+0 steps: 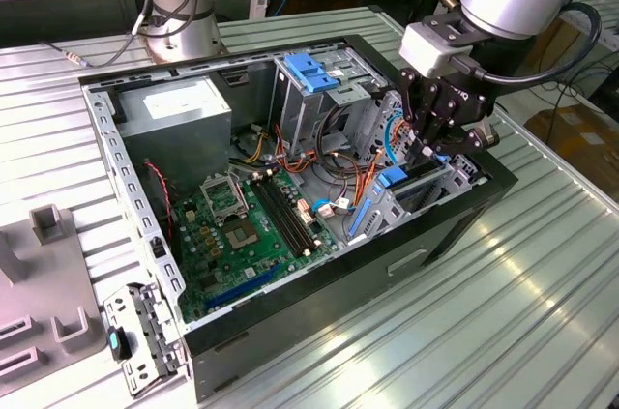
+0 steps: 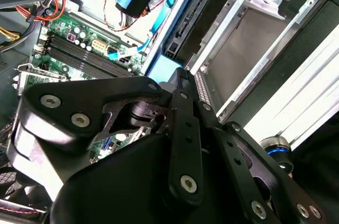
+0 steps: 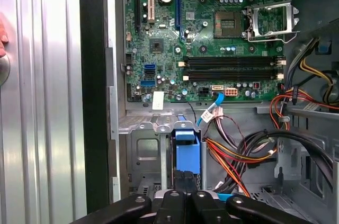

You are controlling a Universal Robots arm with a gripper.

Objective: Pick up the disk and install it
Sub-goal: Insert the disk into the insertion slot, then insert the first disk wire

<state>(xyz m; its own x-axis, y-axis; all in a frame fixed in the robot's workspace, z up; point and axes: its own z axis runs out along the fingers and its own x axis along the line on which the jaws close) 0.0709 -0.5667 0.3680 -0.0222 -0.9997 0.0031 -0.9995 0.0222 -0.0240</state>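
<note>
Blue-railed and dark, the disk (image 1: pixel 418 179) sits directly under the gripper (image 1: pixel 427 153), down in the metal bay (image 1: pixel 466 173), with its top at the closed fingertips. In the first wrist view the disk (image 3: pixel 187 152) is seen edge-on, its blue carrier face straight ahead of the gripper (image 3: pixel 186 198). The two black finger links lie close together. The gripper is shut, its tips against the disk. In the second wrist view a finger (image 2: pixel 183 102) reaches to where the blue rail begins, and the disk (image 2: pixel 185 23) runs away from the fingertips inside the bay (image 2: pixel 249 44), touching its grey wall.

Just beside the gripper, on the inner side of the bay, a bundle of red, orange and black wires (image 3: pixel 238 155) crosses the case floor. A thin blue cable (image 2: pixel 132 1) loops near it. Further from the gripper lies the green board (image 1: pixel 242 225), with its socket and memory slots showing in both wrist views. Well apart from the gripper, at the upper drive cage, stands a light-blue latch (image 1: pixel 311 71). The black case (image 1: pixel 445 235) encloses all of this and rests on a ribbed metal table (image 1: pixel 484 332).
</note>
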